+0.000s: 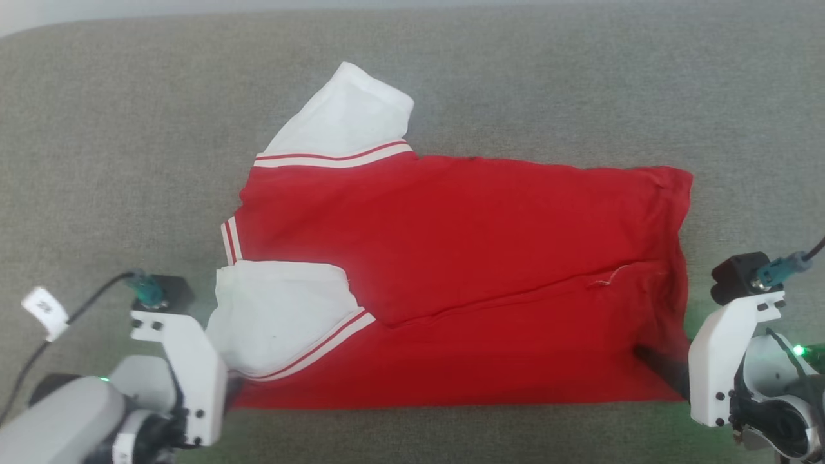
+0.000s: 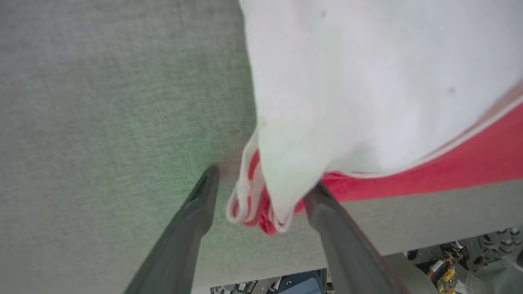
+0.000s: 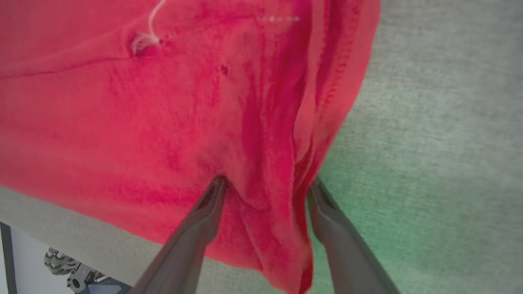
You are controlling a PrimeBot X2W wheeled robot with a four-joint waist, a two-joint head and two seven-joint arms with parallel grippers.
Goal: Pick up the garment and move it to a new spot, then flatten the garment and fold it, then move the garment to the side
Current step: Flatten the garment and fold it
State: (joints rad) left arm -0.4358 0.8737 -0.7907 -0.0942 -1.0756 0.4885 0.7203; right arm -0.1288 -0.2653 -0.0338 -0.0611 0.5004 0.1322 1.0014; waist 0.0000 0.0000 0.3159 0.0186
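Note:
The garment lies folded lengthwise on the grey surface, red body stretched left to right, one white sleeve folded over its near left part and the other sticking out at the back. My left gripper stands at its near left corner. In the left wrist view the left gripper is open, with the striped sleeve corner lying loose between the fingers. My right gripper is at the near right corner; the right gripper is open around a bunched red fold.
The grey fabric tabletop stretches wide beyond the garment. Its near edge runs close behind both grippers, with the robot's base below it.

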